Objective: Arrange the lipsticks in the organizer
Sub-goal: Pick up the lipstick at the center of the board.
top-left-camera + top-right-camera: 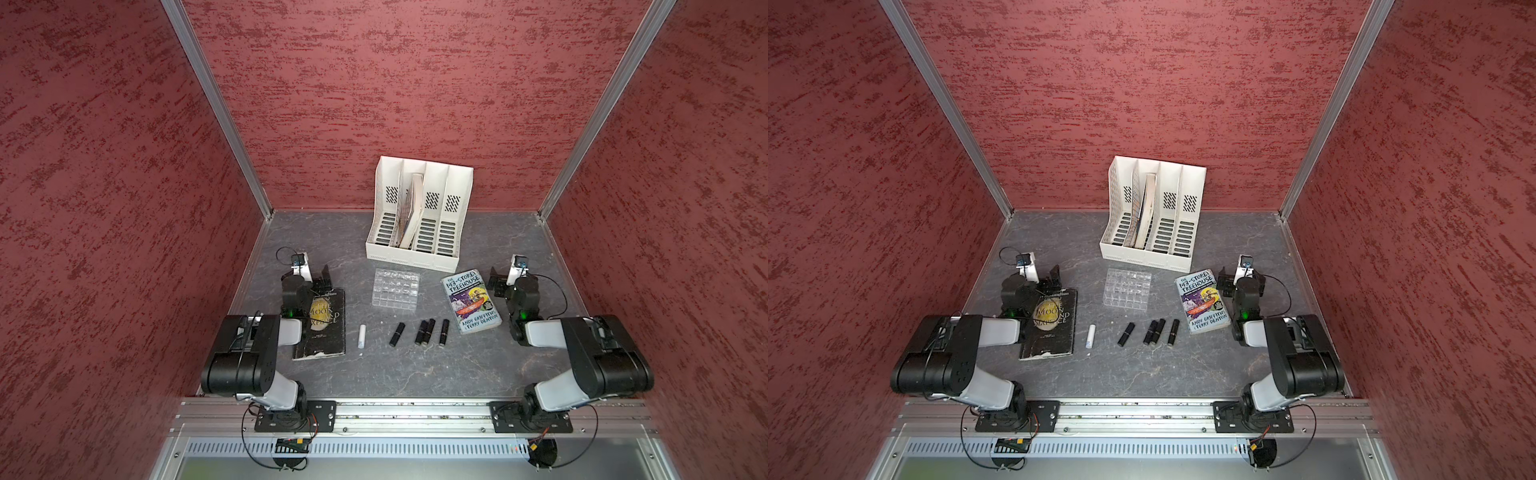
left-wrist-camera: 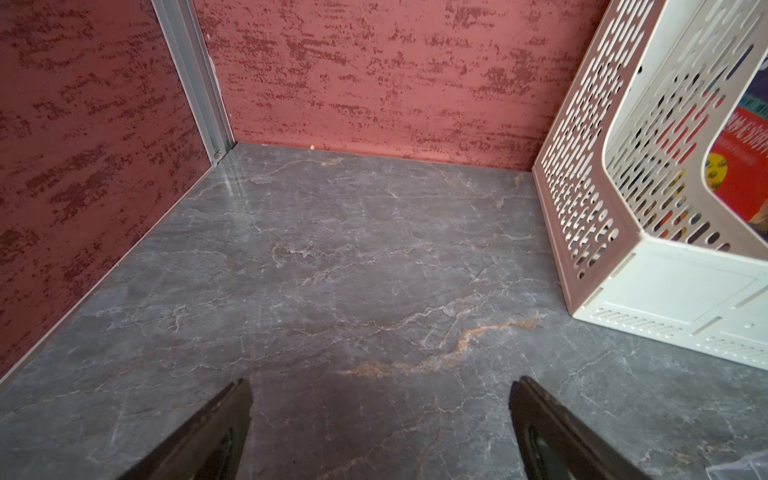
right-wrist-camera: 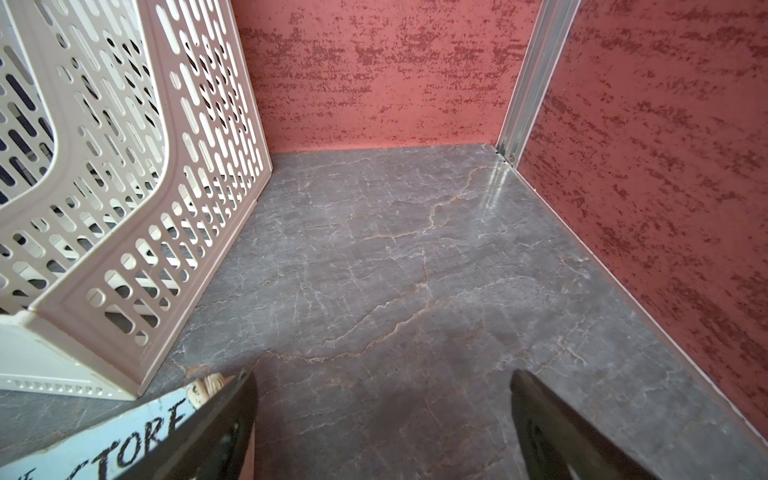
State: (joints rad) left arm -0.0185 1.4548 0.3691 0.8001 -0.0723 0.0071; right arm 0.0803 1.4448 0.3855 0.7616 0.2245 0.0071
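1. Evidently unsorted, five lipsticks (image 1: 397,334) lie in a row on the tabletop (image 1: 415,374), on the near side of the clear organizer (image 1: 395,288), whose cells look empty.
2. Both the left tool (image 2: 380,386) and the right tool (image 3: 382,380) hover spread wide, gripping nothing, flanking the organizer, seemingly parked to leave the row reachable.
3. Two black tubes (image 1: 424,331) touch, likely complicating a clean pick; the white lipstick (image 1: 362,336) lies apart at left.

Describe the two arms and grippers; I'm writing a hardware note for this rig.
The left arm and right arm share boxy black joint housings, pale grey-white links, thin black cables looping at base and wrist, and a green light near each wrist. The left gripper and right gripper have flat, tapering black fingers.
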